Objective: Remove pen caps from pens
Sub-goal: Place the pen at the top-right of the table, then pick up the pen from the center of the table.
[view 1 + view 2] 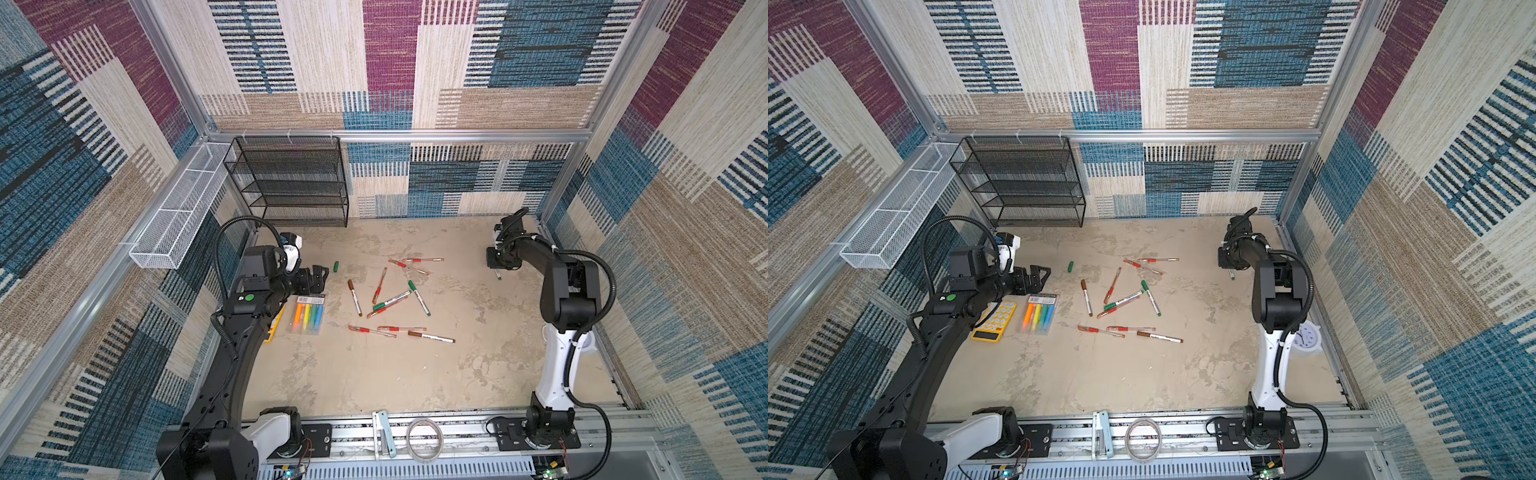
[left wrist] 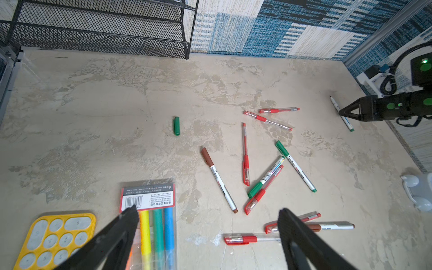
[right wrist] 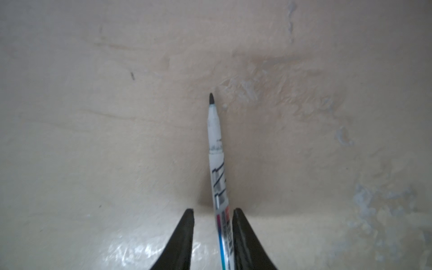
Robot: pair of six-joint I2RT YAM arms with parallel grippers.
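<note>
Right gripper (image 3: pixel 213 209), jaws slackly parted about the uncapped pen (image 3: pixel 216 149), apparently touches it on one side, so withdrawal may drag it; left gripper (image 2: pixel 208 209) spread, empty.

Light falls soft and even from above, and the mottled beige surface (image 1: pixel 374 374) is bright, with only thin short shadows under the scattered pens (image 1: pixel 390 299). In both top views the wide lens leans the silver aluminium frame posts (image 1: pixel 168 62) outward, and the clear pack of coloured highlighters (image 1: pixel 308 318) looks smeared. In the right wrist view we get a soft white-barrelled uncapped pen (image 3: pixel 216 140), a blurred black right gripper (image 3: pixel 213 210), glare on the surface below it and a dark shadow beside the barrel.
</note>
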